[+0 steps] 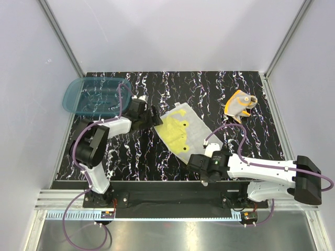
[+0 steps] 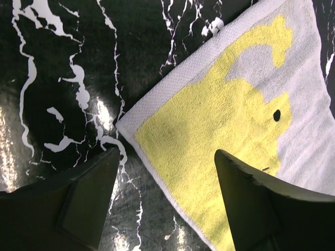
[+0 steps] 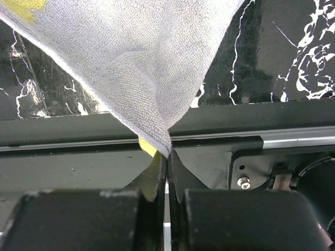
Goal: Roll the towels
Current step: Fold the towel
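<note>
Pinched shut with the right gripper (image 3: 166, 157) on the near corner of the yellow towel (image 1: 180, 128). Spread open with the left gripper (image 2: 166, 157) astride its left corner, holding nothing. Otherwise flat on the middle of the table (image 1: 209, 89), with the orange towel (image 1: 239, 103) crumpled far right. Could close beside the hem onto bare tabletop, or tug the thin pinch loose.

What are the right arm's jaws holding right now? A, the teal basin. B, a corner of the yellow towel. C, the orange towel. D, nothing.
B: in the right wrist view the right gripper has its jaws shut on a corner of the yellow towel; the orange towel lies apart.
</note>
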`<state>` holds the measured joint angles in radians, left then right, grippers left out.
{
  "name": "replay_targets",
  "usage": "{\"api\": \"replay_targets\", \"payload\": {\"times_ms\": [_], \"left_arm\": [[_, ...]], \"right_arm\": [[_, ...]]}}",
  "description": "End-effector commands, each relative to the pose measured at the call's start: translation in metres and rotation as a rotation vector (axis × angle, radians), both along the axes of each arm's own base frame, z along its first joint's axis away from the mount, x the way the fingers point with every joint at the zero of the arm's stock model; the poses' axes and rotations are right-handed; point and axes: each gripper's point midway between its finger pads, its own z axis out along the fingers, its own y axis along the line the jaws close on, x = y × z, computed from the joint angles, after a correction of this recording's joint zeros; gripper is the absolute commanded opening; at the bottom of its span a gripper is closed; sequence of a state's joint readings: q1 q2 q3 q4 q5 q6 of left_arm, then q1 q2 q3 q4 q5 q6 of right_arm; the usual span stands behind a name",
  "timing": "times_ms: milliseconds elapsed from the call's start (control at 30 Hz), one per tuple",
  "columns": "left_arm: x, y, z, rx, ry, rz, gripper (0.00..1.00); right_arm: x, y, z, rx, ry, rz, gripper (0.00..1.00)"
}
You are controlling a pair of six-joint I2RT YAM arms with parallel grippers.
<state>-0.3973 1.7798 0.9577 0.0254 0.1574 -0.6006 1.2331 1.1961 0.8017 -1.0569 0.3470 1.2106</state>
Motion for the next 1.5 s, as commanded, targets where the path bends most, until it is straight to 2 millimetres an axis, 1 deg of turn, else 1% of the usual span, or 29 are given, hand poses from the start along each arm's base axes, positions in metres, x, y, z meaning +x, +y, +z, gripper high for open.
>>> {"api": "replay_targets", "payload": {"times_ms": [0,67,100,133,267,433,467,567,633,700,733,767,833,867,933,967,1000,1033,1067,1100,1133,1167,1200,1267,1300,1367,1400,1433,1467], "left_arm": [[0.002,-0.004,-0.01,0.008,0.022,-0.008,0.76],[0.004,-0.006,-0.013,0.01,0.028,-0.011,0.72],[0.006,-0.007,-0.015,0.01,0.033,-0.015,0.62],[0.007,-0.008,-0.013,0.009,0.03,-0.017,0.58],[0.014,-0.01,-0.016,0.018,0.032,-0.02,0.56],[0.022,-0.015,-0.012,0.012,0.017,-0.025,0.32],[0.022,-0.016,-0.013,0.011,0.019,-0.03,0.2],[0.023,-0.017,-0.014,0.011,0.019,-0.037,0.0],[0.025,-0.019,-0.012,0.009,0.012,-0.044,0.0],[0.023,-0.018,-0.005,0.006,-0.006,-0.048,0.0],[0.021,-0.016,0.0,0.008,-0.015,-0.047,0.0],[0.02,-0.014,0.017,0.003,-0.051,-0.042,0.0],[0.012,-0.002,0.032,0.038,-0.065,-0.023,0.0],[0.009,0.002,0.061,0.031,-0.12,-0.013,0.0],[-0.005,0.017,0.079,0.069,-0.137,0.007,0.0],[-0.01,0.024,0.111,0.061,-0.199,0.025,0.0],[-0.015,0.034,0.124,0.081,-0.222,0.055,0.0],[-0.026,0.046,0.128,0.12,-0.205,0.077,0.0],[-0.035,0.053,0.157,0.106,-0.262,0.095,0.0],[-0.04,0.063,0.165,0.126,-0.279,0.124,0.0],[-0.051,0.07,0.167,0.144,-0.264,0.13,0.0],[-0.059,0.074,0.182,0.132,-0.296,0.137,0.0],[-0.066,0.079,0.183,0.146,-0.282,0.14,0.0],[-0.074,0.084,0.192,0.149,-0.293,0.143,0.0],[-0.075,0.086,0.195,0.155,-0.298,0.15,0.0],[-0.077,0.09,0.196,0.177,-0.298,0.151,0.0],[-0.074,0.091,0.203,0.182,-0.311,0.156,0.0],[-0.073,0.091,0.204,0.192,-0.312,0.152,0.0],[-0.066,0.089,0.211,0.192,-0.32,0.149,0.0]], "right_arm": [[0.005,0.003,-0.001,-0.004,-0.021,-0.001,0.0],[0.004,0.003,-0.002,-0.007,-0.018,-0.002,0.0],[0.005,0.003,-0.002,-0.005,-0.02,-0.001,0.0],[0.004,0.003,-0.002,-0.006,-0.019,0.0,0.0],[0.004,-0.001,-0.003,-0.02,-0.016,-0.005,0.0],[0.002,-0.004,-0.003,-0.014,-0.016,-0.018,0.0],[0.002,-0.004,-0.003,-0.012,-0.016,-0.016,0.0],[0.002,-0.004,-0.002,-0.011,-0.016,-0.019,0.0],[0.003,-0.003,-0.003,-0.015,-0.017,-0.019,0.0],[0.003,-0.002,-0.002,-0.019,-0.017,-0.016,0.0],[0.005,-0.002,0.0,-0.022,-0.024,-0.016,0.0],[0.007,0.001,0.005,-0.019,-0.035,-0.014,0.0],[0.013,-0.002,0.011,-0.042,-0.064,-0.006,0.0],[0.017,0.003,0.019,-0.026,-0.081,-0.002,0.0],[0.024,0.002,0.029,-0.033,-0.104,0.029,0.0],[0.031,0.004,0.037,-0.017,-0.115,0.015,0.0],[0.033,0.001,0.043,-0.021,-0.123,0.032,0.0],[0.038,-0.001,0.049,-0.019,-0.14,0.025,0.0],[0.043,0.0,0.058,-0.005,-0.156,0.02,0.0],[0.049,-0.005,0.064,-0.006,-0.17,0.014,0.0],[0.053,-0.008,0.068,-0.008,-0.186,0.011,0.0],[0.058,-0.008,0.074,0.0,-0.197,0.005,0.0],[0.067,-0.013,0.078,0.005,-0.205,-0.004,0.0],[0.08,-0.013,0.087,0.023,-0.227,-0.013,0.0],[0.086,-0.016,0.09,0.011,-0.235,0.016,0.0],[0.111,-0.016,0.102,0.046,-0.266,-0.02,0.0],[0.122,-0.013,0.104,0.038,-0.278,0.014,0.0],[0.136,-0.018,0.107,0.041,-0.279,-0.011,0.0],[0.149,-0.017,0.118,0.035,-0.303,0.022,0.0]]}}
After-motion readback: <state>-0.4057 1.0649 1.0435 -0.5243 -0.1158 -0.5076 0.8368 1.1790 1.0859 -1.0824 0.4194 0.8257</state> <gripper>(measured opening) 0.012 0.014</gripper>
